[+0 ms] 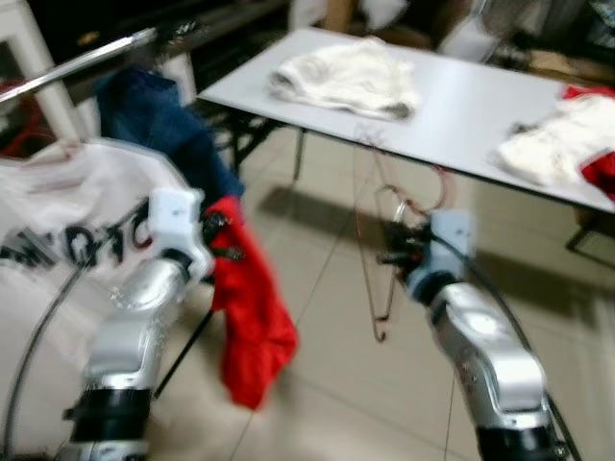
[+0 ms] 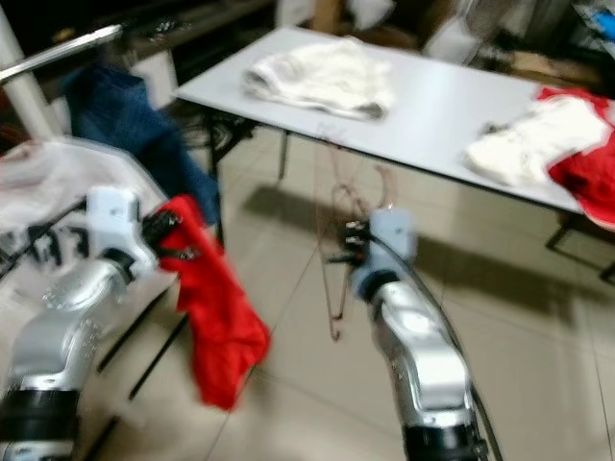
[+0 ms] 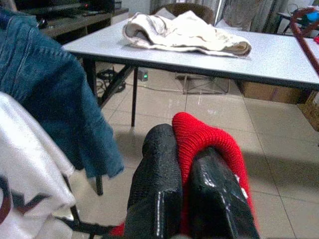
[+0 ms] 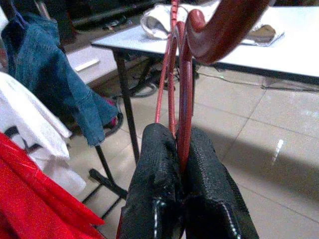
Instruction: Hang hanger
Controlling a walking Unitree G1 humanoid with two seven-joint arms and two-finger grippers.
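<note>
My right gripper (image 1: 399, 248) is shut on a thin red-brown hanger (image 4: 185, 84). The hanger stands roughly upright in front of the table's near edge, and its curved hook (image 4: 224, 25) rises above the fingers. My left gripper (image 3: 184, 149) is shut on a red garment (image 1: 252, 327), which hangs down from it toward the tiled floor. At the left stands a clothes rack with a metal rail (image 1: 86, 58). A blue denim jacket (image 1: 159, 120) and a white printed shirt (image 1: 67, 211) hang on that rail, just left of my left gripper.
A white table (image 1: 461, 96) runs across the back. On it lie a white garment (image 1: 351, 77), another white heap (image 1: 553, 144) and a red cloth (image 1: 601, 173) at the right end. The rack's black legs (image 4: 107, 169) stand on the tiled floor between rack and table.
</note>
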